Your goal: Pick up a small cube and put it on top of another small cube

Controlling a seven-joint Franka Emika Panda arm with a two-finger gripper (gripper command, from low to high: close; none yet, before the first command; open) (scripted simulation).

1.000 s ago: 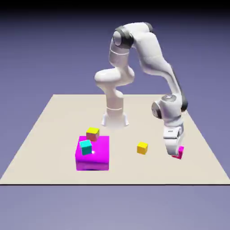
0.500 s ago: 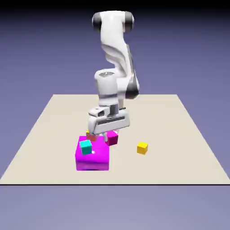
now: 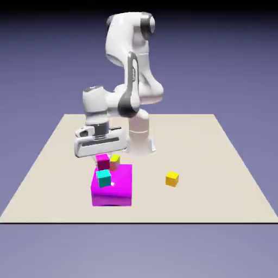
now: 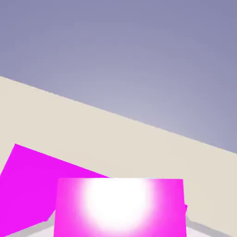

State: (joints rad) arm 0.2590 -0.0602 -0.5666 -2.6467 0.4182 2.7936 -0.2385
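Observation:
In the exterior view my gripper [image 3: 102,158] hangs over the far edge of the large magenta block [image 3: 112,189], shut on the small magenta-pink cube [image 3: 102,162]. A yellow cube [image 3: 115,160] sits just to that cube's right, partly hidden behind it. A second yellow cube [image 3: 172,178] lies alone on the table further to the exterior view's right. In the hand view the held small cube [image 4: 119,208] fills the bottom with a bright glare and hides my fingertips. Part of the large block [image 4: 28,185] shows at the lower left.
A teal cube [image 3: 103,177] stands on top of the large magenta block, near its left front. The beige table [image 3: 217,163] stretches out to the exterior view's right, and its far edge crosses the hand view as a slanted band [image 4: 139,148].
The arm has swung from the exterior view's right to the left, carrying the small pink cube from the table's right side to beside the yellow cube on the large block.

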